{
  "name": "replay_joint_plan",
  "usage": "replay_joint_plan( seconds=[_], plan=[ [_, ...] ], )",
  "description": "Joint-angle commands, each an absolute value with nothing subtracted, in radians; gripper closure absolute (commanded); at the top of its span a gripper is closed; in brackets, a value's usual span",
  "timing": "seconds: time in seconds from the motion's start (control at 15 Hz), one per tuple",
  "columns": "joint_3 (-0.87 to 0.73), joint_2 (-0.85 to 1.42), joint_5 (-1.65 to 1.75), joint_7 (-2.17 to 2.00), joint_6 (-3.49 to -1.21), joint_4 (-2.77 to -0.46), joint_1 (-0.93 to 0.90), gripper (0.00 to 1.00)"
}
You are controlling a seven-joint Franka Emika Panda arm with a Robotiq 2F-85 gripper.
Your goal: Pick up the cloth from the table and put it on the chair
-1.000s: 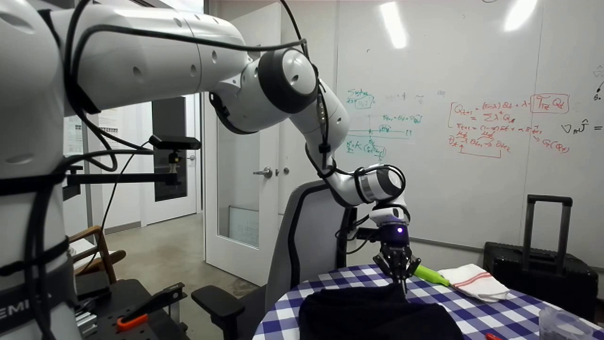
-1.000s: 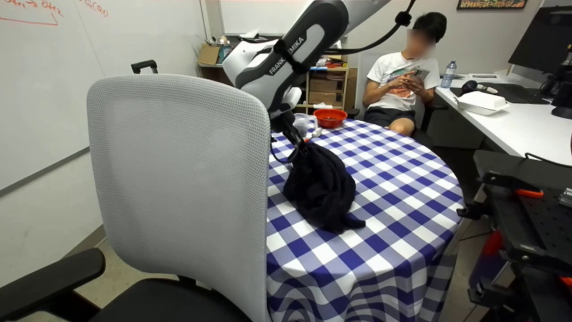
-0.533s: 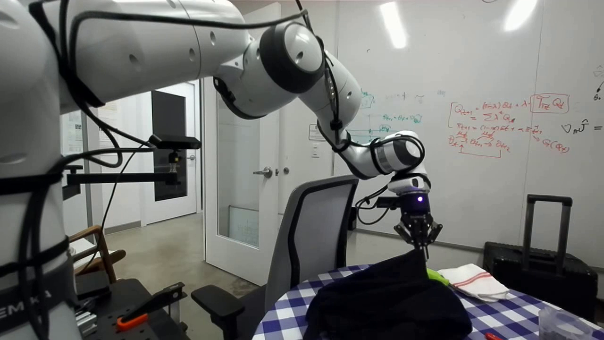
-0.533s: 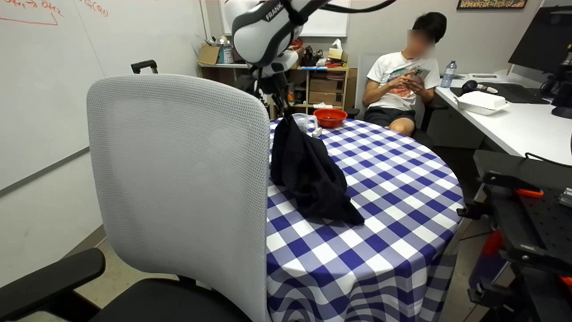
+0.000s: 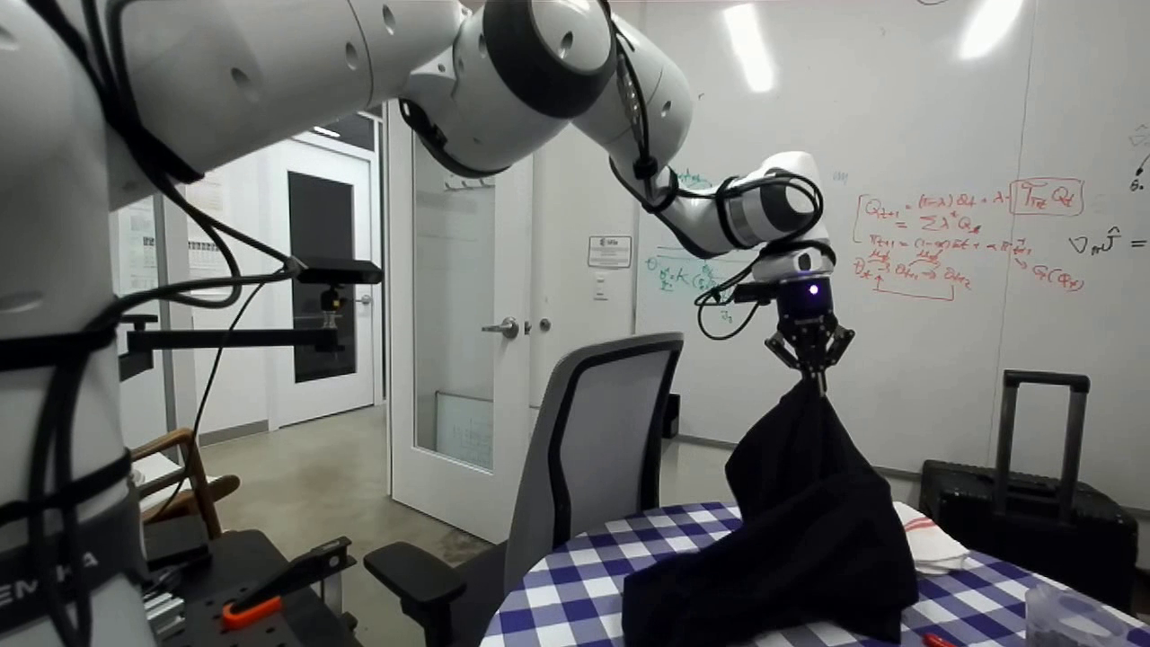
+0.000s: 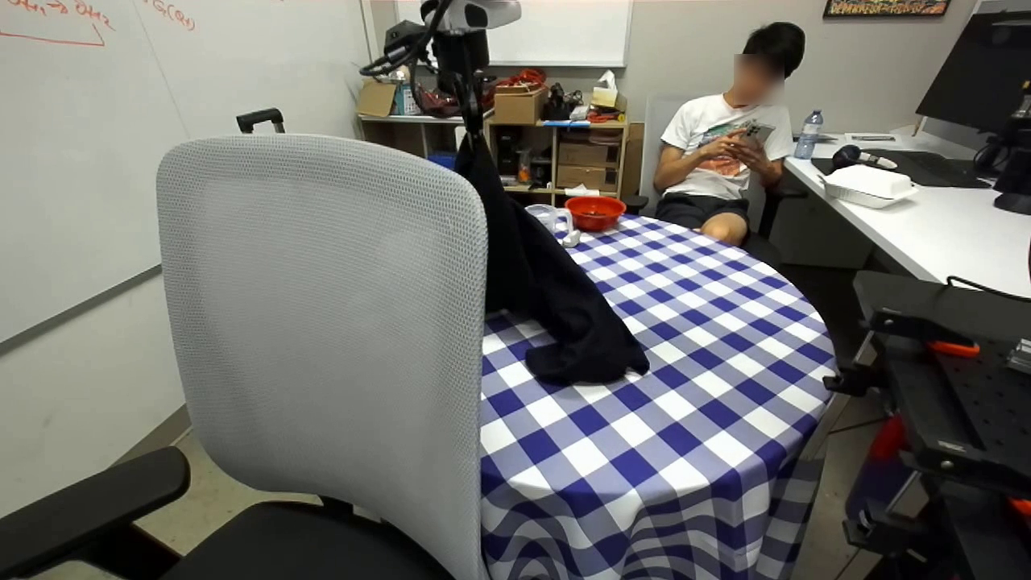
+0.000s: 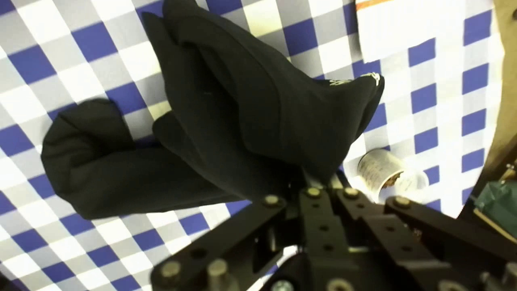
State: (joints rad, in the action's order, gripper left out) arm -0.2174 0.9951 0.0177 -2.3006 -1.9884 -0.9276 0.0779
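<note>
- I have the gripper (image 5: 816,381) closed on the black cloth (image 5: 827,512), pinching it at a gathered peak.
- The cloth hangs from that pinch, and in both exterior views its lower end rests in folds on the table (image 5: 575,593), which has a blue and white checked cover.
- In the wrist view I look down along the dark folds fanning out over the checks, with small pale marks near one edge.
- The chair (image 6: 322,306) stands just beside the table; in an exterior view its mesh back hides part of what I am holding.
- A white towel (image 5: 933,546) with red stripes lies on the table, partly hidden behind the black folds.
- In an exterior view, a red bowl (image 6: 594,211) and a clear container (image 6: 546,216) sit near each other on the table.
- A person (image 6: 721,145) sits beyond it, holding a phone (image 6: 755,134).
</note>
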Motion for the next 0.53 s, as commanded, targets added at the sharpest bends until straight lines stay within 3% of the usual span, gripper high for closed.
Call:
replay_joint_plan(
  seconds=[0.0,0.47],
  plan=[
    [-0.158,0.908,-0.061,-2.255,-2.038,-0.938,0.111,0.99],
    [-0.137,0.764,-0.086,-2.261,-2.07,-0.915,0.127,0.99]
  ],
)
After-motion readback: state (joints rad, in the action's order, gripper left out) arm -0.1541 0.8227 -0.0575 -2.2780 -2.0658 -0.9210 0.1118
